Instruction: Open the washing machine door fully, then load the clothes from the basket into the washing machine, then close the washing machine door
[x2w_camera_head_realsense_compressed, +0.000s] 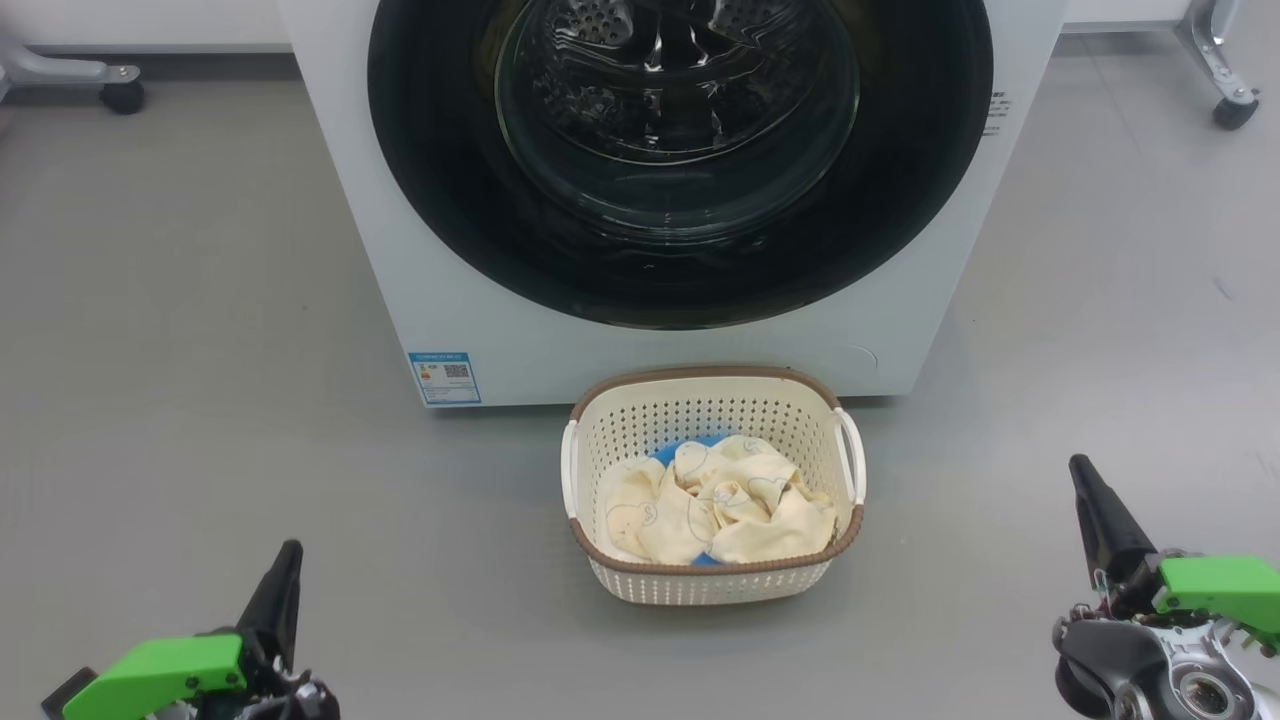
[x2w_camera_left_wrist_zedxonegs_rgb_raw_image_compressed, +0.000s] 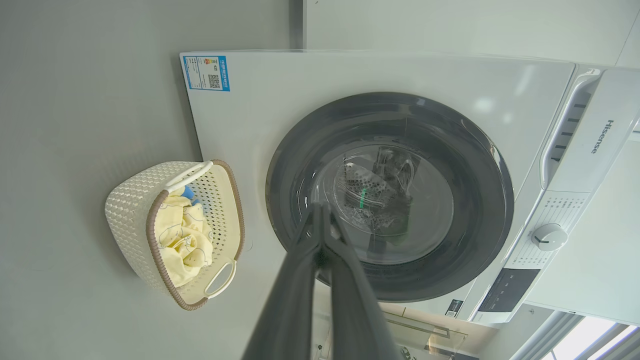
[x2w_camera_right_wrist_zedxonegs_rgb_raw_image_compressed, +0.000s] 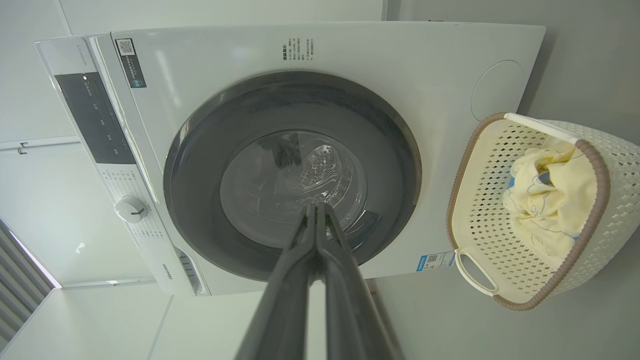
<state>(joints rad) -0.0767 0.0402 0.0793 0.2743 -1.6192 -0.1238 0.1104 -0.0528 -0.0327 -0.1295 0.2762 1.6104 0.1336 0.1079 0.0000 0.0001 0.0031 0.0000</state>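
The white washing machine (x2w_camera_head_realsense_compressed: 520, 300) stands straight ahead on the floor. Its round washing machine door (x2w_camera_head_realsense_compressed: 680, 160), black-rimmed with a clear glass bowl, lies flush against the front, as also seen in the wrist views (x2w_camera_left_wrist_zedxonegs_rgb_raw_image_compressed: 390, 197) (x2w_camera_right_wrist_zedxonegs_rgb_raw_image_compressed: 292, 175). In front of it sits the cream basket (x2w_camera_head_realsense_compressed: 715, 400) holding the pale yellow clothes (x2w_camera_head_realsense_compressed: 715, 505) with blue patches. My left gripper (x2w_camera_head_realsense_compressed: 290, 550) is low at the left and my right gripper (x2w_camera_head_realsense_compressed: 1078, 465) low at the right. Both are shut on nothing, well back from the basket, fingertips pressed together (x2w_camera_left_wrist_zedxonegs_rgb_raw_image_compressed: 320, 207) (x2w_camera_right_wrist_zedxonegs_rgb_raw_image_compressed: 316, 206).
Grey floor spreads to both sides of the machine and around the basket (x2w_camera_left_wrist_zedxonegs_rgb_raw_image_compressed: 172, 230) (x2w_camera_right_wrist_zedxonegs_rgb_raw_image_compressed: 530, 210). Wheeled metal stand legs sit at the far left (x2w_camera_head_realsense_compressed: 120, 90) and far right (x2w_camera_head_realsense_compressed: 1230, 105). The control panel with a dial (x2w_camera_left_wrist_zedxonegs_rgb_raw_image_compressed: 547, 236) runs along the machine's top.
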